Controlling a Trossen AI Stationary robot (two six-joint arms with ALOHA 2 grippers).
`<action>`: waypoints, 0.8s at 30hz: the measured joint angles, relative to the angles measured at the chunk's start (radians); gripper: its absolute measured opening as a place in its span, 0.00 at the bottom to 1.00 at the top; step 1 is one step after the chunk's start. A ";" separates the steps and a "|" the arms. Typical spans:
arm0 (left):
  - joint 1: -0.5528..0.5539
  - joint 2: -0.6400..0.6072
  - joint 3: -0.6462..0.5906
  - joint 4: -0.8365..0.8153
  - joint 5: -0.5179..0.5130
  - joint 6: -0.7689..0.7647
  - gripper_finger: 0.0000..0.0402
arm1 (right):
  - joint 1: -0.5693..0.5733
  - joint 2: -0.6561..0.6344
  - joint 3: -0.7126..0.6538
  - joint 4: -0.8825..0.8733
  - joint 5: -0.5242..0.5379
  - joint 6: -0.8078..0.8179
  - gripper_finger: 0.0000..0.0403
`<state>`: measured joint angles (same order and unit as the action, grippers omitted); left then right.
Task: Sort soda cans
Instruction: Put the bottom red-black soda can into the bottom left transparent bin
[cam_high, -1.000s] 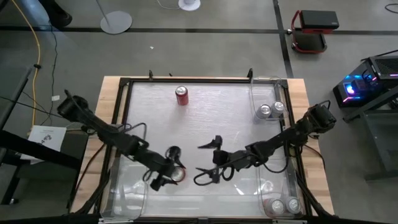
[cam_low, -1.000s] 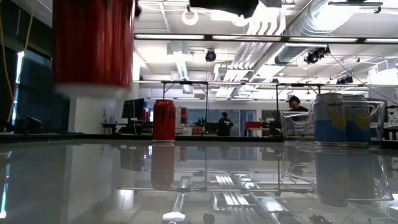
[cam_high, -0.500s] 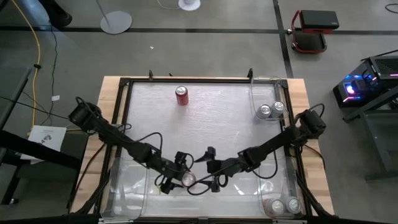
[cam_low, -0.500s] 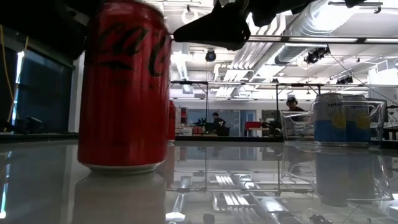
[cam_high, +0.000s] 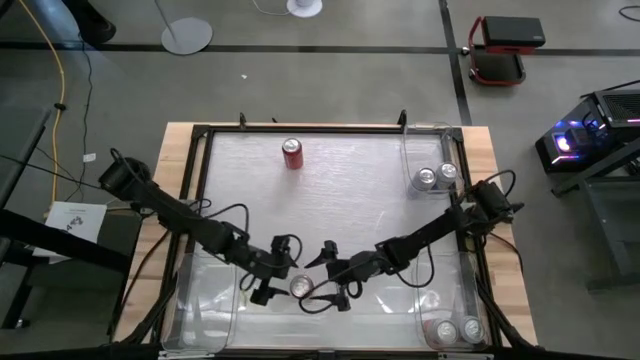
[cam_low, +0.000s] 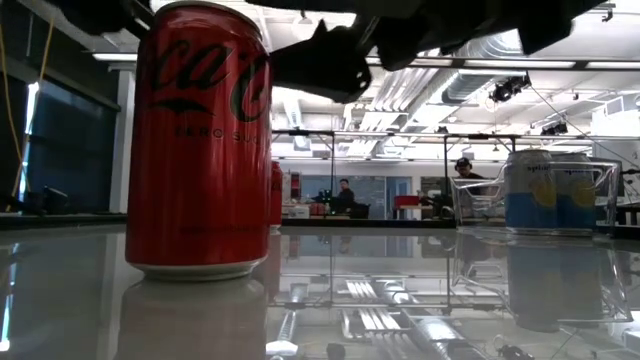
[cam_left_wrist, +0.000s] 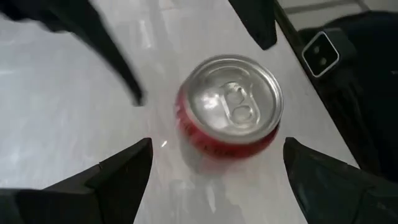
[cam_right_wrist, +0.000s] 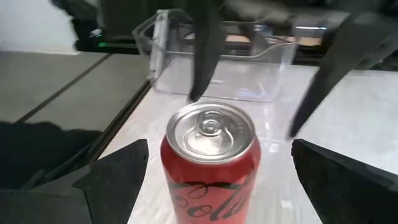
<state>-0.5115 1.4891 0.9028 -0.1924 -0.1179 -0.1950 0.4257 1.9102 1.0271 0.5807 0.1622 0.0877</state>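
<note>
A red soda can (cam_high: 300, 287) with a silver top stands upright on its base near the table's near edge, large in the low view (cam_low: 200, 140). My left gripper (cam_high: 273, 270) is open just left of it, and the can (cam_left_wrist: 230, 112) lies ahead of its spread fingers. My right gripper (cam_high: 329, 276) is open just right of it, one finger standing on either side of the can (cam_right_wrist: 211, 155) without touching. A second red can (cam_high: 292, 153) stands near the far edge. Silver cans (cam_high: 436, 176) stand in the far right bin, and more (cam_high: 457, 330) in the near right bin.
Clear plastic bins line the right side (cam_high: 462, 200) and the near left corner (cam_high: 200, 310); the left bin's wall (cam_right_wrist: 161, 37) shows behind the can. A dark frame (cam_high: 300, 129) rims the table. Bare table lies between the two red cans. People stand in the room beyond (cam_low: 345, 195).
The red can was lifted in my left gripper; it came down and now stands on the table near the near edge. My left gripper let go and drew back a little toward the left. My right gripper moved left and nearer, closing in on the can.
</note>
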 joint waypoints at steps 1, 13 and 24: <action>-0.007 -0.021 0.000 -0.024 -0.020 -0.019 0.84 | -0.004 0.007 0.000 0.013 -0.026 -0.012 0.96; -0.199 -0.279 -0.001 -0.266 -0.408 -0.273 0.84 | -0.015 0.061 0.034 0.058 -0.047 -0.044 0.96; -0.319 -0.342 -0.001 -0.284 -0.618 -0.348 0.84 | -0.013 0.174 0.238 -0.153 -0.066 -0.114 0.90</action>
<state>-0.8305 1.1469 0.9020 -0.4759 -0.7361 -0.5426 0.4129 2.0840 1.2646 0.4281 0.0961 -0.0263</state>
